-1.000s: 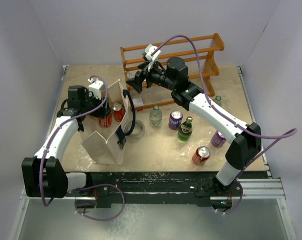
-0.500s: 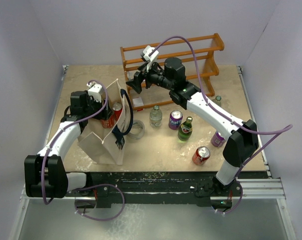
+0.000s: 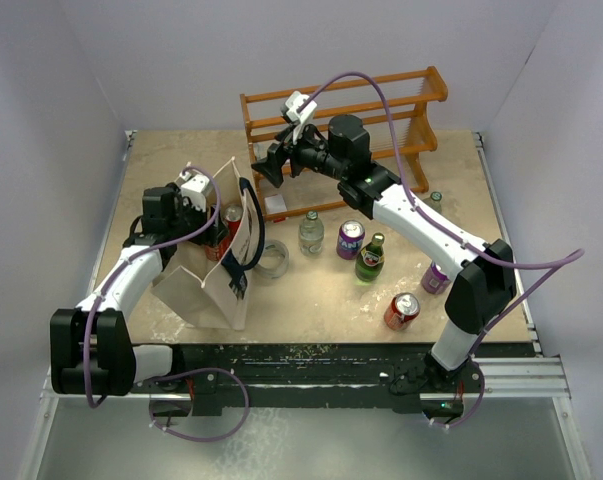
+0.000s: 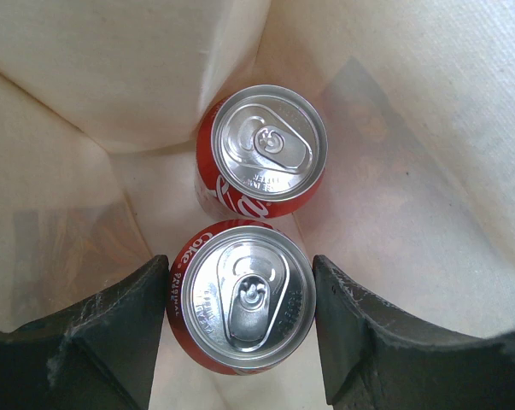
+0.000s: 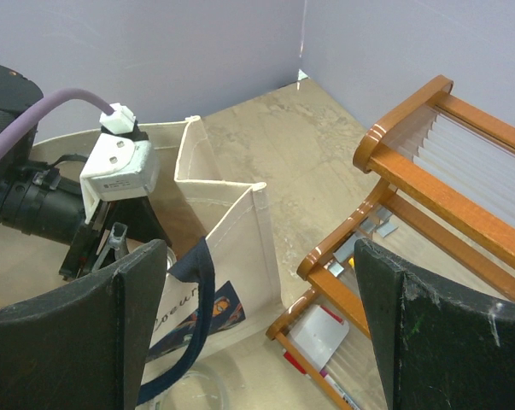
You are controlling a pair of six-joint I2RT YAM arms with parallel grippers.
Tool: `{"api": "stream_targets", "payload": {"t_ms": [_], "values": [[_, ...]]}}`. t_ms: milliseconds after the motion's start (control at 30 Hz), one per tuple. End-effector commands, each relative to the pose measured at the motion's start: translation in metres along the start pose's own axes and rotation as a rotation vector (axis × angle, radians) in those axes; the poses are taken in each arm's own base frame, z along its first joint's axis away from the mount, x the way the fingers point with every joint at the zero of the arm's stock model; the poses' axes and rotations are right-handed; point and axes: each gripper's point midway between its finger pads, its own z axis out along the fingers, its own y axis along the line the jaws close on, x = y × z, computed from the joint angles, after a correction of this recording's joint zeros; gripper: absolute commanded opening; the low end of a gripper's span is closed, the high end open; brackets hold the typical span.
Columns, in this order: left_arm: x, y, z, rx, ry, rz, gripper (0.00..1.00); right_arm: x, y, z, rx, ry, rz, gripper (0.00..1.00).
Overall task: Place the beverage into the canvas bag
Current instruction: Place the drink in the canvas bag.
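- Standing upright inside the canvas bag (image 3: 196,290), a red cola can (image 4: 242,295) was gripped by the half-closed left fingers (image 4: 112,333), pressed at 9 and 3 o'clock.
- A second red can (image 4: 261,151) was seen in the bag, just beside the first at 12 o'clock.
- The right fingers (image 5: 69,333) were spread wide and empty, held between the bag and the wooden rack (image 3: 381,100).
- The bag was set at 9 o'clock on the worktop (image 3: 321,300).

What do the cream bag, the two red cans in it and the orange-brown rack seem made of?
Boxy cream bag: matte woven canvas, fine weave and soft folds showing. Two red cola cans: probably aluminium, shiny silver tops with pull tabs, glossy printed sides. Orange-brown rack: likely varnished wood, glossy highlights on rounded ends; its pale rods unclear.
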Motion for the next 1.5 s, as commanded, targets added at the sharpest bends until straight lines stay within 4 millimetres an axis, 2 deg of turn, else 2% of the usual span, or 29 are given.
{"api": "stream_targets", "payload": {"t_ms": [0, 333, 633, 1033, 1300, 1467], "values": [[-0.014, 0.002, 0.005, 0.019, -0.074, 0.081, 0.01, -0.040, 0.000, -0.006, 0.001, -0.095, -0.038, 0.90], [0.006, 0.003, 0.004, 0.011, -0.021, 0.077, 0.20, -0.038, 0.000, -0.005, -0.006, -0.092, -0.040, 0.90], [0.000, 0.005, -0.004, -0.014, 0.006, 0.078, 0.50, -0.038, 0.001, -0.004, -0.010, -0.092, -0.031, 0.90], [-0.027, 0.003, -0.020, -0.036, -0.025, 0.093, 0.79, -0.036, 0.000, -0.003, -0.009, -0.087, -0.026, 0.90], [-0.041, 0.001, -0.029, -0.044, -0.048, 0.100, 0.92, -0.035, 0.000, -0.003, -0.004, -0.083, -0.023, 0.90], [-0.062, -0.003, -0.038, -0.043, -0.095, 0.115, 0.99, -0.034, -0.002, -0.004, 0.003, -0.081, -0.021, 0.90]]}}
